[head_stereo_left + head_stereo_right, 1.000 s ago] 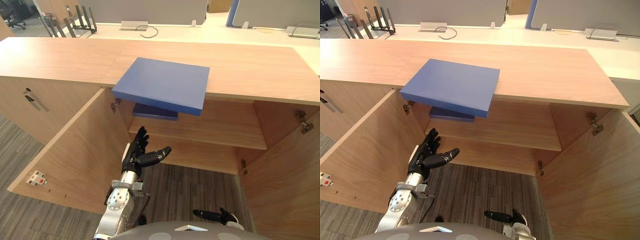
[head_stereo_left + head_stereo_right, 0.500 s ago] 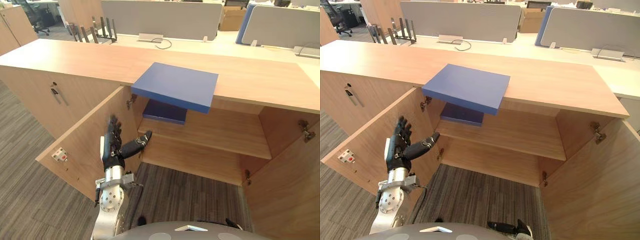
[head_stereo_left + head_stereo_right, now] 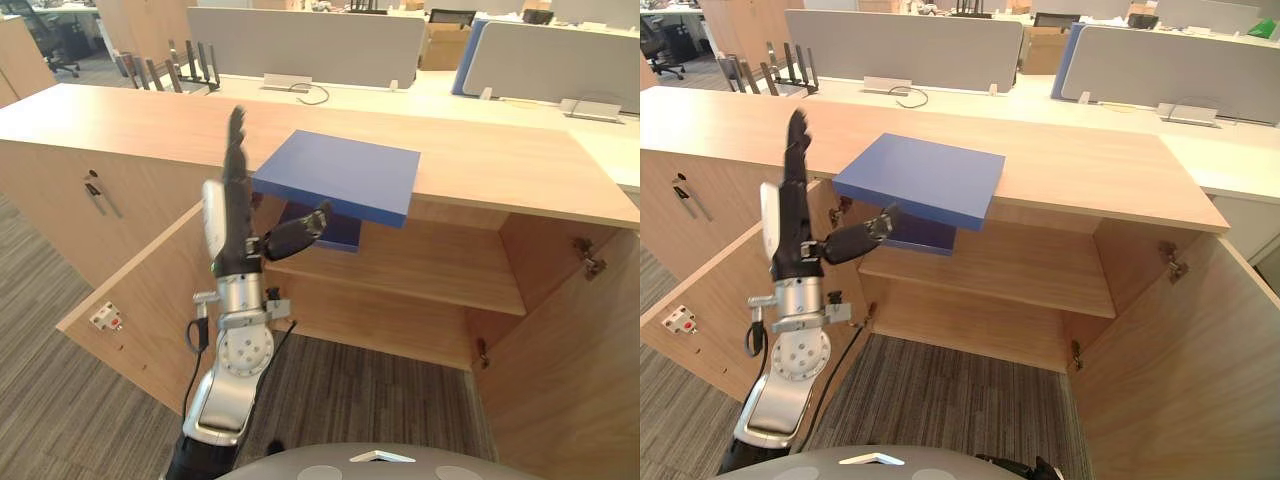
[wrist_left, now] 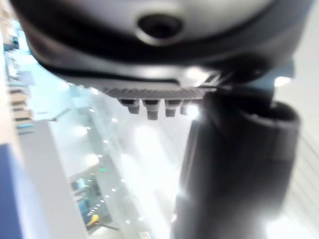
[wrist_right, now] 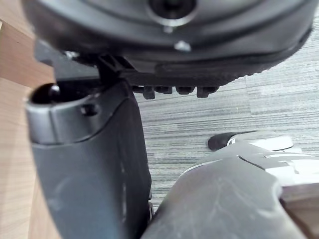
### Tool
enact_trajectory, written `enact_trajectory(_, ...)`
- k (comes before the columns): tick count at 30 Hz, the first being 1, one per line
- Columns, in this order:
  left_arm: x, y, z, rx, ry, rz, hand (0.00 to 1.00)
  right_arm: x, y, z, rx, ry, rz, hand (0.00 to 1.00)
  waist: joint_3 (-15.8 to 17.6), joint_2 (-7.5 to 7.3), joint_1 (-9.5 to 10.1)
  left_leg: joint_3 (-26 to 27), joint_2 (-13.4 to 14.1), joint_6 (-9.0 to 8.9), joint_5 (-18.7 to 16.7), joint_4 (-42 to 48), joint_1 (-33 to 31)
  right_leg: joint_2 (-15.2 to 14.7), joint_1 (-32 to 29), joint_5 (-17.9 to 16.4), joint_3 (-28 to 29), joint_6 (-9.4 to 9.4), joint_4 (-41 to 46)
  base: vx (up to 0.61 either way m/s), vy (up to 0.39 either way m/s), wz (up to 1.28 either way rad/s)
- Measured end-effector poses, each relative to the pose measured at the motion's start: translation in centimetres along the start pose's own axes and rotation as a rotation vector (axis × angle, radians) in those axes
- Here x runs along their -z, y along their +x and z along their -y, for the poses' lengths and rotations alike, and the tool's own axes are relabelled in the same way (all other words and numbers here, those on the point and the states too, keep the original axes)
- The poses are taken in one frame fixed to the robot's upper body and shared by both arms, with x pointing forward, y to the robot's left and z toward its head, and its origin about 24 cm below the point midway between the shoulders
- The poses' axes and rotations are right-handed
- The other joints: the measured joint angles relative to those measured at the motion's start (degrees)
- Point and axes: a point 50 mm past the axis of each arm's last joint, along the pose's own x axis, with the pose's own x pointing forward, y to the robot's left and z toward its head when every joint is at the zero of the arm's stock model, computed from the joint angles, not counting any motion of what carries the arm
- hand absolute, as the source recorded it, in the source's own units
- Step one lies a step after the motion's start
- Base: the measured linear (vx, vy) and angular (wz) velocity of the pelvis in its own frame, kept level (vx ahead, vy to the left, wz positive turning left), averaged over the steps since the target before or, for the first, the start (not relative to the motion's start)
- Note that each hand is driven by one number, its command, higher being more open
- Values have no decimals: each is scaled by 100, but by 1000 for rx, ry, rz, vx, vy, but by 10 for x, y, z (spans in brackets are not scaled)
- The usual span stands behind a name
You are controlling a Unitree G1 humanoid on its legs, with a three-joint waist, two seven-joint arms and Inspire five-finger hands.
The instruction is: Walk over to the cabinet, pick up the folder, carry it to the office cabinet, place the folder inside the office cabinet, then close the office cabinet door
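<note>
Folder: blue folder (image 3: 340,172) lies flat on the cabinet top (image 3: 500,160); its near edge overhangs the front above the open compartment; no fingers are curled round it

Hidden: second folder (image 3: 928,236), also blue, lies on the shelf (image 3: 430,265) inside; it is partly covered by the overhang above and by the thumb (image 3: 298,232) in front; the right door (image 3: 570,370) is cut off at the frame's edge; the left wrist view is too blurred to make out what lies past the hand

Room: both doors stand swung wide; the left door (image 3: 150,310) is just beside the left arm; the shelf is bare to the right of the second folder; grey carpet (image 3: 380,390) lies before the cabinet

Left hand: left hand (image 3: 236,235) is held upright at the folder's left side; its fingers (image 3: 237,140) are straight and point up, released; the thumb reaches sideways under the folder's near edge; whether it touches cannot be told

Right hand: right hand (image 5: 164,45) hangs low over the carpet; its fingers show as short tips in a row, relaxed, with nothing held
</note>
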Motion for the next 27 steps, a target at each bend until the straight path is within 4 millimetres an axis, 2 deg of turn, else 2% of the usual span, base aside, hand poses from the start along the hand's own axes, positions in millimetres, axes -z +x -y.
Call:
enact_trajectory(4, -2, 29, 12, 52, 125, 147, 100, -6, 1, 2, -2, -5, 17, 100, -46, 72, -80, 132, 38, -9, 4, 0, 11, 23, -97, 40, 169, 16, 0, -35, 10, -23)
enact_trajectory(7, 10, 36, 18, 97, 225, 161, 100, -13, 2, 1, -5, -7, 35, 100, -33, 92, -183, 208, 40, -11, -33, -1, 86, 19, -78, 41, 227, -37, -14, 4, 12, -15)
enact_trajectory(12, 39, 32, 22, 180, 359, 103, 100, -14, 2, 1, -5, -29, 41, 100, -12, 83, -190, 245, 47, -29, -88, 0, 139, 21, -11, 31, 247, -87, -103, 36, -6, -5)
enact_trajectory(18, 66, 33, 12, 243, 497, 48, 100, -16, 2, -5, -20, -23, 47, 100, 115, -80, -191, 268, 41, -43, -142, 20, 203, 17, 97, 29, 235, -96, -190, 72, -15, -1)
enact_trajectory(22, 71, 38, 8, 263, 531, 49, 100, -19, 2, -7, -27, -22, 55, 100, 195, -106, -240, 274, 30, -45, -150, 23, 255, 10, 161, 33, 232, -111, -227, 58, -24, -2)
enact_trajectory(27, 74, 37, 9, 286, 540, 38, 100, -25, 2, -7, -36, -24, 67, 100, 277, -61, -325, 336, 35, -42, -218, 4, 344, 8, 268, 48, 249, -143, -315, -11, -6, -3)
